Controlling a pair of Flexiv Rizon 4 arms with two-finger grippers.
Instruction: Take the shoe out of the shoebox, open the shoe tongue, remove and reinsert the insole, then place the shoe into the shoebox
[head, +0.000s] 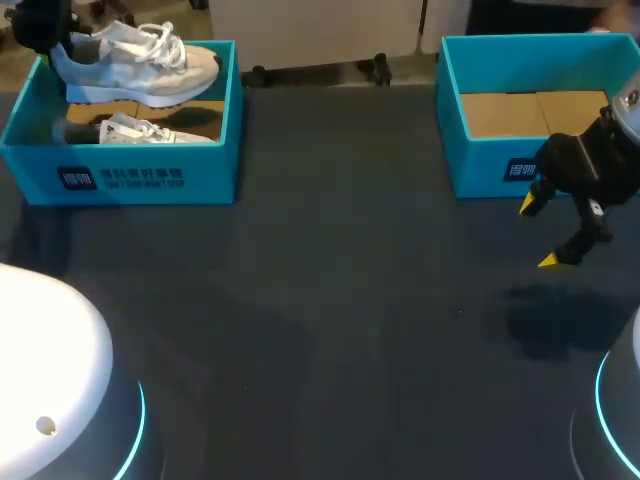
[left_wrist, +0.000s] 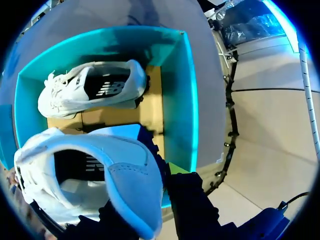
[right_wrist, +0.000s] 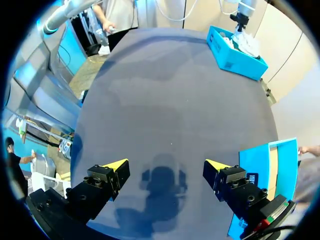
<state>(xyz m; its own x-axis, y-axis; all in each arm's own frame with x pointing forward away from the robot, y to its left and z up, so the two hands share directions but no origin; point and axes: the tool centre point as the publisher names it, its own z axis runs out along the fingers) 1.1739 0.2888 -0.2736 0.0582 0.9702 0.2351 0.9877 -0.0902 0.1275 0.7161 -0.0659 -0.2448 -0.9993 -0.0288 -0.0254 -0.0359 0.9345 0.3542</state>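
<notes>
A white shoe (head: 140, 62) hangs over the left teal shoebox (head: 120, 175), toe pointing right. My left gripper (head: 45, 35) is shut on its heel. In the left wrist view the held shoe (left_wrist: 115, 175) fills the space just ahead of the dark fingers (left_wrist: 187, 200), which pinch its heel wall. Below it a second white shoe (left_wrist: 95, 90) lies on the cardboard floor of the box (left_wrist: 182, 100). My right gripper (head: 542, 234) hovers open over the table in front of the right box, nothing between its yellow tips (right_wrist: 166, 165).
A second teal box (head: 480, 165) with a bare cardboard floor stands at the back right, just behind my right gripper; its wall (right_wrist: 260, 162) shows beside the right finger. The dark table (head: 340, 300) stretches between the two boxes.
</notes>
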